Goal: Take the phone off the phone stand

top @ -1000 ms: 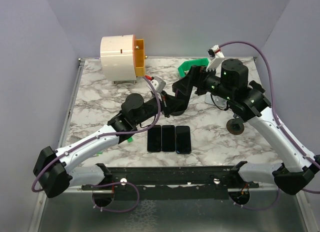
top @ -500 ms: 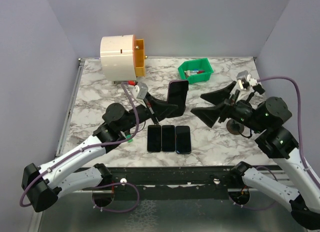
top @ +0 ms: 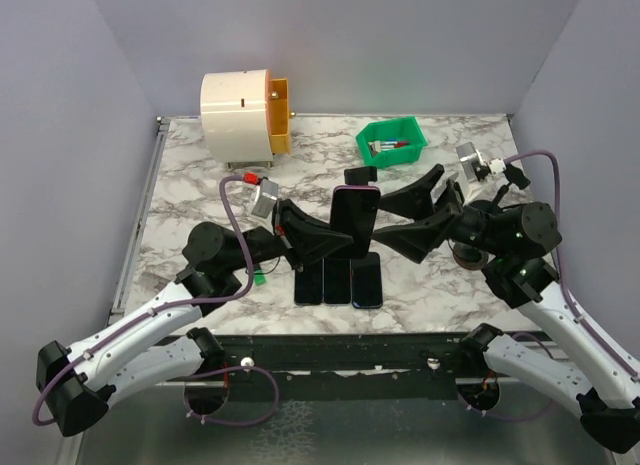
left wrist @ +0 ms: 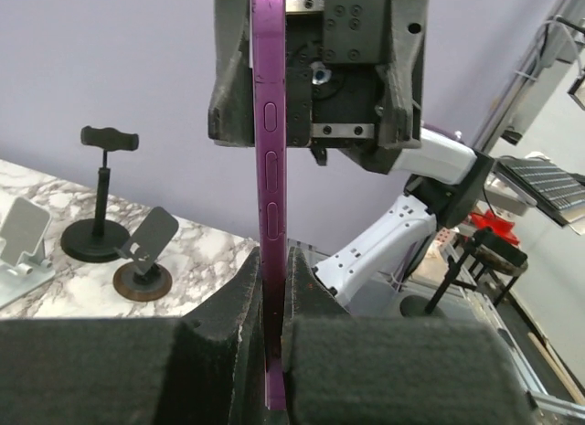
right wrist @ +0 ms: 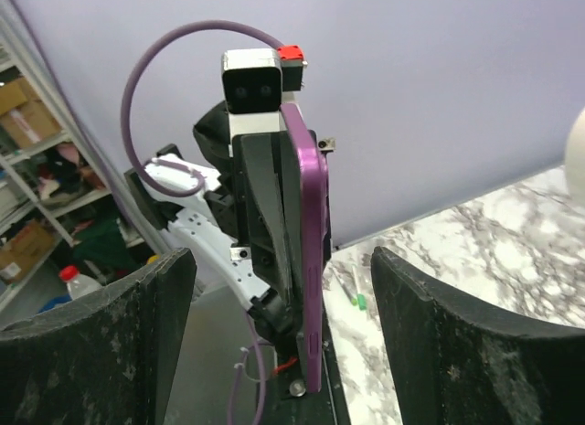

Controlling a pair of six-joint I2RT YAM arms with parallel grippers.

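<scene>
Phone (top: 356,217), purple along its edge, stands upright and lifted off the desk (top: 190,185) near its middle. The left jaws are clamped on its lower end, and in the left wrist view their padded fingers (left wrist: 219,352) press on its two faces.

Nearest the arm bases, three dark phones (top: 338,278) lie flat side by side on the marble, just in front of the held one.

Level with the phone on its right, the right jaws stand wide apart with nothing between them. Their fingers (top: 412,190) point at the phone, close to it but not touching. In the right wrist view the phone's thin edge is framed between the two spread fingers, clear of both.

Farther back on the right side of the desk, seen past the phone from the left wrist, are three stands set apart from one another. They are a small grey stand (left wrist: 142,260) on a round base, a tall black stand (left wrist: 102,196) with a crossbar top, and a white stand (left wrist: 20,233) at the picture's edge.

At the far edge sits a green bin (top: 366,145) holding a few small items. In the far left corner lies a white drum (top: 235,107) with an orange end.
</scene>
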